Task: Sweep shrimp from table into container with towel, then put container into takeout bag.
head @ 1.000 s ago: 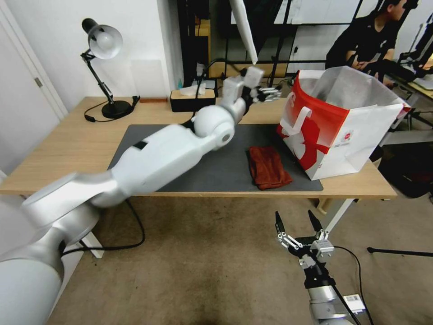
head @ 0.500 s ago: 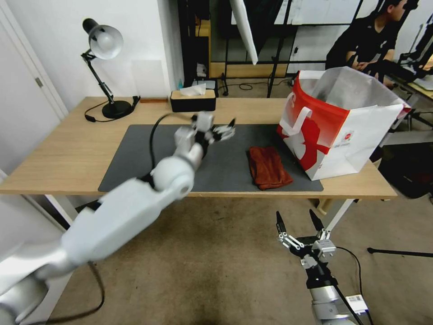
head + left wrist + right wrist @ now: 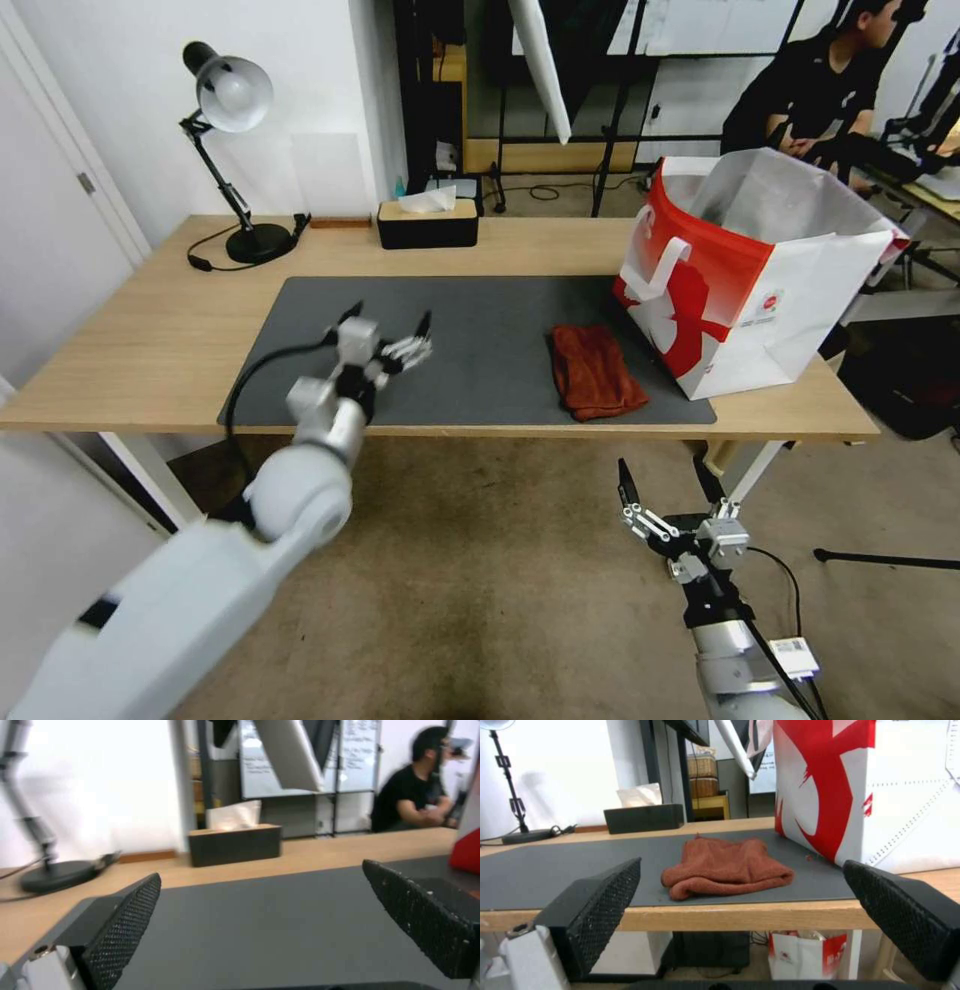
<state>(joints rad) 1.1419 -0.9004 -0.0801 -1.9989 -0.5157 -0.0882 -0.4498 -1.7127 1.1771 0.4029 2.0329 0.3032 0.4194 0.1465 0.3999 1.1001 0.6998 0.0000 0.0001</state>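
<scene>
The rust-brown towel (image 3: 595, 370) (image 3: 725, 870) lies crumpled on the dark grey mat (image 3: 480, 340) of the light-wood table (image 3: 150, 330), near its front edge. Just right of it stands the red and white takeout bag (image 3: 750, 270) (image 3: 860, 787), mouth open. My left gripper (image 3: 390, 315) (image 3: 262, 870) hovers open and empty over the mat's front left part, well left of the towel. Open and empty too, my right gripper (image 3: 662, 478) (image 3: 742, 862) hangs over the floor, just in front of the table's front edge, facing the towel. The shrimp and the container are out of view.
A desk lamp (image 3: 235, 110) stands at the table's back left, and a black tissue box (image 3: 427, 222) at the back middle. Under the table sits a small red and white bag (image 3: 805, 954). A black cable loops off my left arm.
My left arm has swung back from beside the takeout bag, across the mat, to its front left part. The right gripper has barely shifted.
</scene>
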